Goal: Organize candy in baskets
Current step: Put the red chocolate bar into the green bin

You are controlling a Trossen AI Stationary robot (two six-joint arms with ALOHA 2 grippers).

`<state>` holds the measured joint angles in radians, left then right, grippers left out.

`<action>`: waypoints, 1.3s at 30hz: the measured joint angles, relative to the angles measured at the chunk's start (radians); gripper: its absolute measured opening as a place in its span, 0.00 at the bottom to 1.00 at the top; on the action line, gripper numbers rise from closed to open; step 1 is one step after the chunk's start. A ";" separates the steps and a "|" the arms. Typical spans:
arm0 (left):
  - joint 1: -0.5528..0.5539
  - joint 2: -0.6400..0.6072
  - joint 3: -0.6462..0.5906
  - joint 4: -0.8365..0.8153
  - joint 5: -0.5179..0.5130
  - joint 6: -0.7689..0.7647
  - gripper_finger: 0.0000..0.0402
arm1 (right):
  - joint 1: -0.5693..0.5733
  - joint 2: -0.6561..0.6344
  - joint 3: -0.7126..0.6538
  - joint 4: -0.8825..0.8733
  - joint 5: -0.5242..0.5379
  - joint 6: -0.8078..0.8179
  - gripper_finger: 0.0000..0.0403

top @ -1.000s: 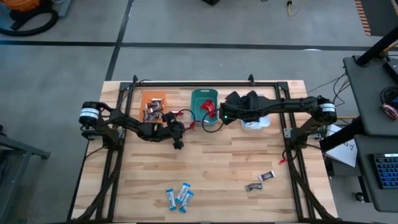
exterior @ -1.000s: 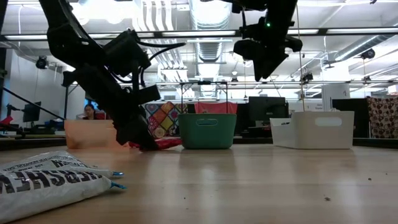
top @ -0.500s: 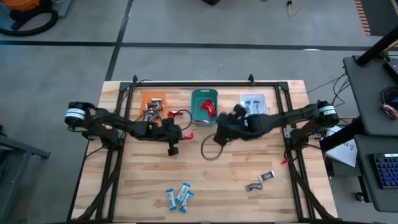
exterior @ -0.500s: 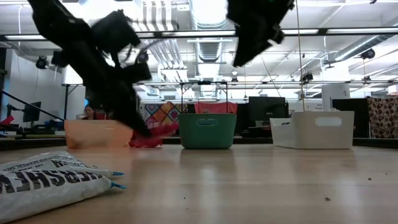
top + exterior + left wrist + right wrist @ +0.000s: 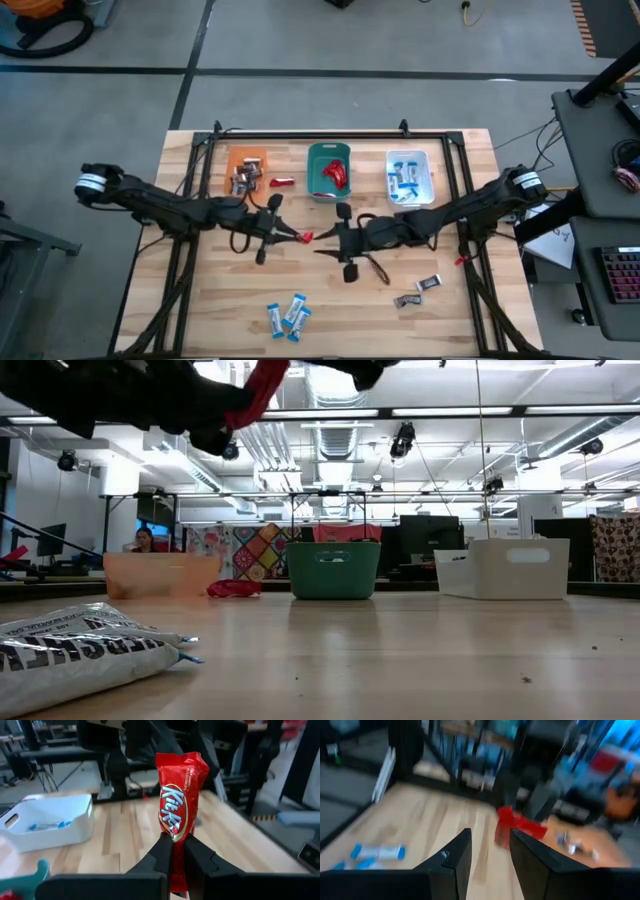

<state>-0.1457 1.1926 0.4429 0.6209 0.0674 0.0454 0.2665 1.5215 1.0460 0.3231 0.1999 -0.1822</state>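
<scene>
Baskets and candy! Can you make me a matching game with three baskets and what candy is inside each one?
Things:
1. orange basket
2. teal basket
3. white basket

What is inside:
A. blue-and-white candy
B. dark silver candy
C. red candy

Pairs: 1-B, 2-C, 3-A

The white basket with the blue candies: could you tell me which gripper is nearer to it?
Right. The right gripper hangs below-left of the white basket; the left gripper is farther left.
</scene>
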 joint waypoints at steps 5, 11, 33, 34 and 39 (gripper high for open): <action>-0.009 0.016 -0.050 0.146 0.000 -0.030 0.02 | -0.001 0.000 -0.078 0.298 -0.001 -0.099 0.31; -0.009 0.071 -0.034 0.228 -0.003 -0.039 0.01 | -0.015 0.005 -0.089 0.362 -0.002 -0.085 0.32; -0.009 0.178 0.068 0.228 -0.005 -0.032 0.06 | -0.034 0.006 -0.102 0.309 -0.025 -0.019 0.08; -0.008 0.174 0.068 0.222 -0.005 -0.032 0.07 | -0.034 0.006 -0.102 0.308 -0.025 -0.022 0.07; -0.001 0.128 0.075 0.088 -0.081 -0.035 0.16 | -0.063 0.004 -0.102 0.288 -0.016 0.014 0.07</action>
<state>-0.1464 1.3207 0.5182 0.7086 -0.0138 0.0101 0.2034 1.5259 0.9440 0.6110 0.1838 -0.1682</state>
